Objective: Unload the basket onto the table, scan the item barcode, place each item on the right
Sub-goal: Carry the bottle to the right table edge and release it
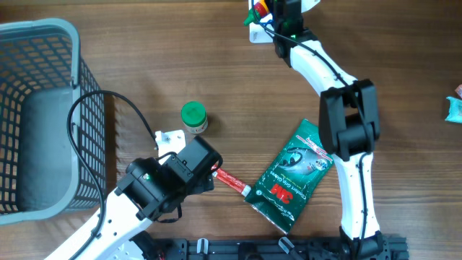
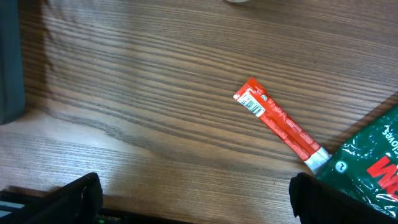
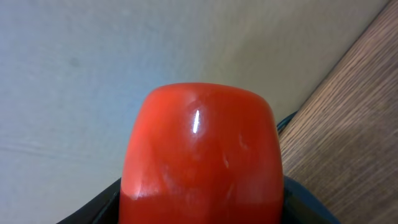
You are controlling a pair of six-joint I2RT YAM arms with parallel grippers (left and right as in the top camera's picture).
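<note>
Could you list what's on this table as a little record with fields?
Left gripper: open, empty, over the table
Right gripper: closed on a red object
Green packet: flat on table
Red sachet: flat, barcode up, end meeting Green packet
Green-lidded jar: upright
Basket: at the left edge

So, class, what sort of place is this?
Likely a mock shop checkout: a grey shopping basket stands beside packaged goods, among them a barcoded red sachet and a green packet.
</note>
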